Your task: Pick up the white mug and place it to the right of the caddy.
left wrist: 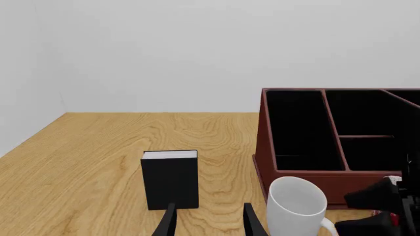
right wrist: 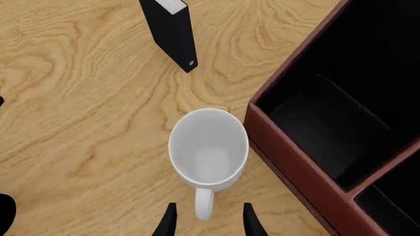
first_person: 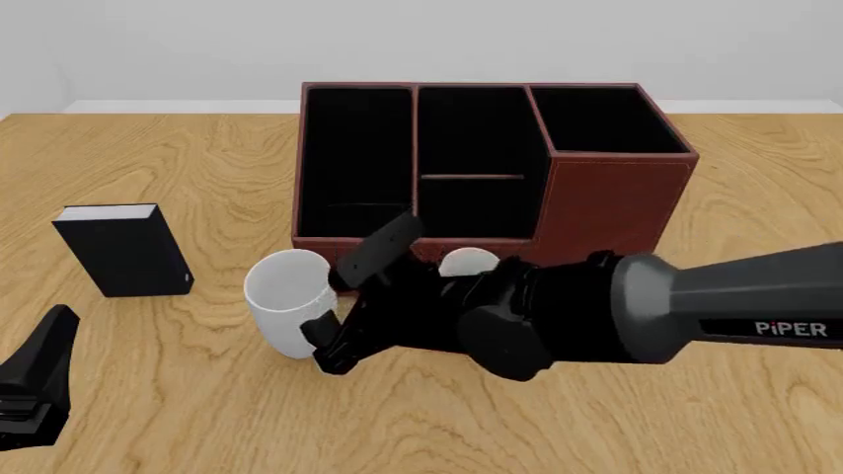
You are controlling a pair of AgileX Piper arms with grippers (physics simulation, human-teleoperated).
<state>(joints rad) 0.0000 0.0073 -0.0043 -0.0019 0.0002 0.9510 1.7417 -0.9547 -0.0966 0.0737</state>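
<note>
The right gripper (right wrist: 205, 223), fingers spread, straddles the mug's (right wrist: 208, 147) handle; the caddy (right wrist: 308, 162) sits beside. The left gripper (left wrist: 208, 221) is open.

Front: high, behind arms, facing 12 o'clock over table (first_person: 197, 395). Wrists: left low, level; right close, steeply down. All 3 share caddy (first_person: 619, 197), white mug (right wrist: 208, 147).

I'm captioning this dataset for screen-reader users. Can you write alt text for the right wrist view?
Seen from above, an upright, empty white mug stands on the wooden table, its handle pointing between the open fingers of the right gripper. The dark reddish-brown caddy sits just beside the mug, and a small black box stands farther off.
</note>
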